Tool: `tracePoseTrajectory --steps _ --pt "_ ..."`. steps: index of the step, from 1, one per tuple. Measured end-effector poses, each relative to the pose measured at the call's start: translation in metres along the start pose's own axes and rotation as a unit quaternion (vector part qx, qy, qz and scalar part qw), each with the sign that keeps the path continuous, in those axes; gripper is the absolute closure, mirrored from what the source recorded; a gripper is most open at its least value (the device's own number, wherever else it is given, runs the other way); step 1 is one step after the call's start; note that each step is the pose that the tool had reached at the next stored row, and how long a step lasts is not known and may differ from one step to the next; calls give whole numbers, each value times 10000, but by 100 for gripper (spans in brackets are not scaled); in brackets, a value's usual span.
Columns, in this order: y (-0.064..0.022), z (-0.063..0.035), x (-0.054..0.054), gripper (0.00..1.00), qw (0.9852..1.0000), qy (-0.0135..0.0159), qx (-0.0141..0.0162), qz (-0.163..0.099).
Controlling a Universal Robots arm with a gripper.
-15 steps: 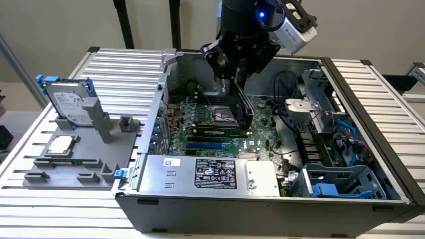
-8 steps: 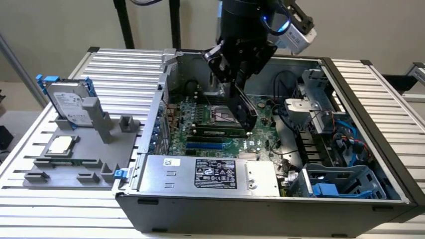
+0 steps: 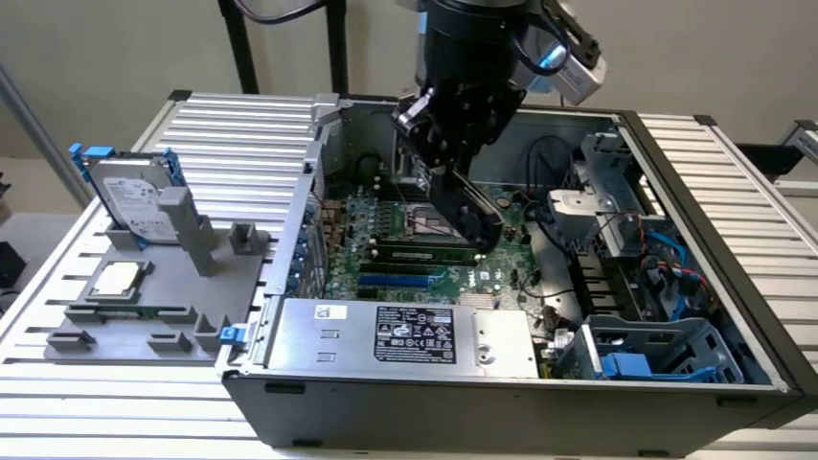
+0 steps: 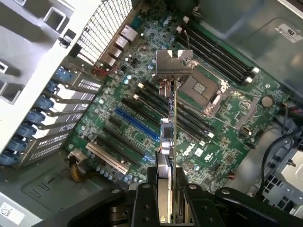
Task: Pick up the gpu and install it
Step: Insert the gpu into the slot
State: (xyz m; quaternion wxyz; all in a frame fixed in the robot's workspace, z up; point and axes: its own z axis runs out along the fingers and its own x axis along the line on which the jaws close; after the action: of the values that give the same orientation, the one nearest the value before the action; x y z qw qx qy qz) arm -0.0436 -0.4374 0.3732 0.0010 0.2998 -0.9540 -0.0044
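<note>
Above the green motherboard (image 4: 227, 156) inside the case (image 3: 511, 407), the hand (image 4: 166, 191) pinches the gpu (image 4: 167, 138) edge-on.

gpu (image 4: 173, 66): bright bare-metal end bracket, thin green board. motherboard (image 4: 222, 142): glossy green laminate. gripper (image 4: 166, 191): matt black. case (image 3: 511, 412): dull grey sheet metal. surface (image 3: 243, 125): ribbed pale metal.

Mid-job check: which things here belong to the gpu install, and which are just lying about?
Job: gripper, shut on the gpu; motherboard; computer case.
Lying about: hard drive, processor chip, grey tray holding them.
</note>
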Motion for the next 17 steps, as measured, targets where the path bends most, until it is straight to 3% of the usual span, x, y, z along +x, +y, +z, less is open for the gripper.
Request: tracePoseTrajectory --steps 4,8,13,17 --pt "0 30 0 100 9994 2 0 -360" --pt "-1 60 0 100 9974 4 1 -727" --pt "-1 97 0 100 9930 7 1 -1178" --pt "-1 124 0 100 9881 10 1 -1539"
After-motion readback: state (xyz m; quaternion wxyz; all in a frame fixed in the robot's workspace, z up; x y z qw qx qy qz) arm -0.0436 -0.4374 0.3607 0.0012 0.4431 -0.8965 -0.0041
